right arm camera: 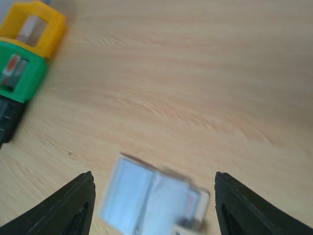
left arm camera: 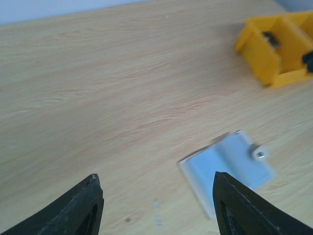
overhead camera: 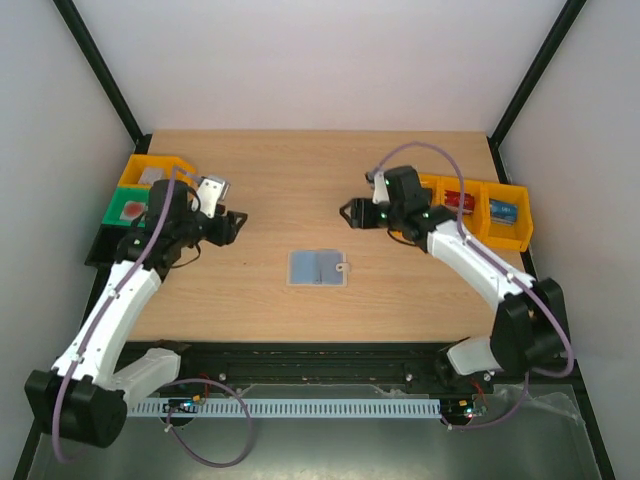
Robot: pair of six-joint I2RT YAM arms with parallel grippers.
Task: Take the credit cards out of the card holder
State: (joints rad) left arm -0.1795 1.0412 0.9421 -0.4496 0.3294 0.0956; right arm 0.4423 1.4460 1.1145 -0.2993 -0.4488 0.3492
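The card holder (overhead camera: 318,268) lies opened flat on the wooden table, blue inside up, with its snap tab to the right. It also shows blurred in the left wrist view (left arm camera: 227,169) and the right wrist view (right arm camera: 151,200). A faint reddish patch (right arm camera: 190,200) sits in one of its pockets, too blurred to tell if it is a credit card. My left gripper (overhead camera: 235,225) hangs open to the holder's left, with nothing between its fingers (left arm camera: 156,196). My right gripper (overhead camera: 352,212) is open to the holder's right, also empty (right arm camera: 154,175).
At the far left stand a yellow bin (overhead camera: 152,172) with a pale flat piece and a green bin (overhead camera: 133,210) with a flat red-marked piece; a black tray lies below them. A row of yellow bins (overhead camera: 480,212) holding red and blue items sits at the far right.
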